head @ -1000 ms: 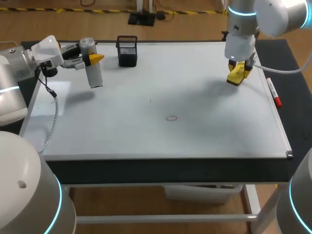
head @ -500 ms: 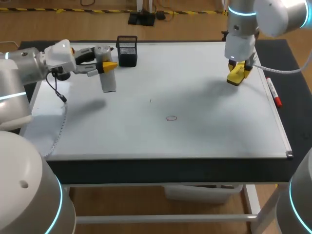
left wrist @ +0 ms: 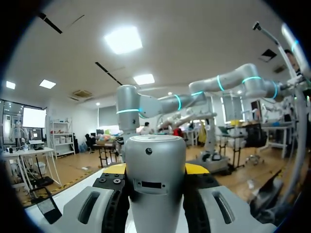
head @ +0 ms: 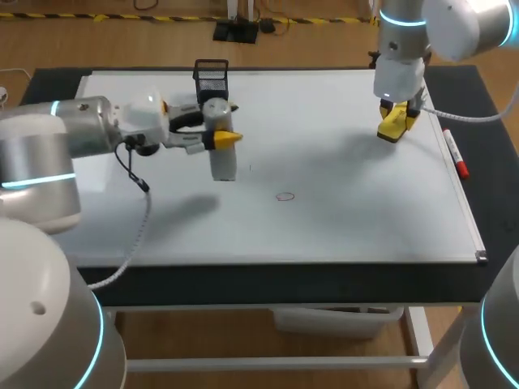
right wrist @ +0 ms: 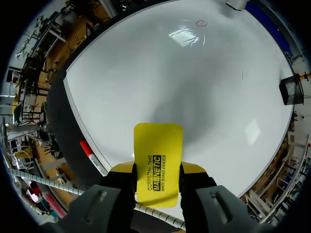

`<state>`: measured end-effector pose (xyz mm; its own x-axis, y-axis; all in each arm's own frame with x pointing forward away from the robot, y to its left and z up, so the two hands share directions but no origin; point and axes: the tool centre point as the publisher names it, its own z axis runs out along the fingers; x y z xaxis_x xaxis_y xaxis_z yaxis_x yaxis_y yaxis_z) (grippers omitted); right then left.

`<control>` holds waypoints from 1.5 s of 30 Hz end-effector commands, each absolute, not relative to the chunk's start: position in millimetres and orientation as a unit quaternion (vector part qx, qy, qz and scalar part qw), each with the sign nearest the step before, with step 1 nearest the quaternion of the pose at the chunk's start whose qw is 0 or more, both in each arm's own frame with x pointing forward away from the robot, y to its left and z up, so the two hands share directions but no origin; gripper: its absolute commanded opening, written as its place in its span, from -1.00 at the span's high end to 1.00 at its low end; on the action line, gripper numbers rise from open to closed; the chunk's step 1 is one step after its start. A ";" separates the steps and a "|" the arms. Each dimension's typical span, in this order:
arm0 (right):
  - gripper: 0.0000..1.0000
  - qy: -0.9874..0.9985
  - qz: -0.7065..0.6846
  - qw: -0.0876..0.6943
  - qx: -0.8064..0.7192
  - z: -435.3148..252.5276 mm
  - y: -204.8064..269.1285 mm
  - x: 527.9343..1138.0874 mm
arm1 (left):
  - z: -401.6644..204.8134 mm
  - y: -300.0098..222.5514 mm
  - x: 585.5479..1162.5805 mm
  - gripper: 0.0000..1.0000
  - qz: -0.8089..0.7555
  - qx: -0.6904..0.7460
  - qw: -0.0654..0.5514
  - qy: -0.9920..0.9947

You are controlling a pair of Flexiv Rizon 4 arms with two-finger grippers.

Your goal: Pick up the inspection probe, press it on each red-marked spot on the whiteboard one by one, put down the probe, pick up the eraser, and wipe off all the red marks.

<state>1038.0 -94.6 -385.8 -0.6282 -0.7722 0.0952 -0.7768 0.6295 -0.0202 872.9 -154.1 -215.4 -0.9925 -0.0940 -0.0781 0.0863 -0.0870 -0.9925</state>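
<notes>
**A:** Where's the probe at this moment?

**B:** The left claw [head: 217, 134] is pinching the grey cylindrical metal probe [head: 223, 166] near its top. It holds it upright over the white rectangular whiteboard [head: 349, 227], a little in front of the black mesh pen holder [head: 212, 77]. The probe's shadow lies apart from it, so I judge the lower end is off the surface.

**A:** And the spot to press?

**B:** I see one small red-drawn oval [head: 285, 196], nearer the board's front edge and to the right of the probe, apart from it. A tiny dark tick [head: 250, 168] sits between them, and I cannot tell whether it is red.

**A:** How should the press be done?

**B:** Travel on at height and stop squarely above the oval. Keep the probe plumb, then come straight down and press lightly. Any sideways drag would likely smear the ink.

**A:** And the other arm?

**B:** The right claw [right wrist: 156, 184] is clamped on the flat yellow eraser [right wrist: 158, 160] over the board's far right. It is near the red marker pen [head: 455, 154] lying along that edge. It is well clear of the probe's path.

**A:** What has changed?

**B:** A second ago the probe hung at the board's far left, left of the pen holder. Half a second ago it was just beside the holder, and now it has passed it toward the middle. The right arm, eraser, marker pen and oval have not shifted.
</notes>
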 end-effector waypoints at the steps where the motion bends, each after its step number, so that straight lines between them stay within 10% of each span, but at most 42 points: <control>1: 1.00 -0.901 0.030 0.040 0.430 -385.0 -95.0 1039.0 | -223.8 -179.3 868.2 1.00 -0.738 0.002 0.054 0.672; 45: 1.00 -0.901 0.030 0.040 0.430 -385.0 -95.0 1039.0 | -262.9 -271.6 863.1 1.00 -0.743 0.007 0.000 0.669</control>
<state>1037.9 -94.6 -385.8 -0.6282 -0.7722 0.0954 -0.7768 0.6295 -0.0202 859.9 -264.5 -258.8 -0.9999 0.0079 -0.0091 0.0082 -0.0987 -0.9951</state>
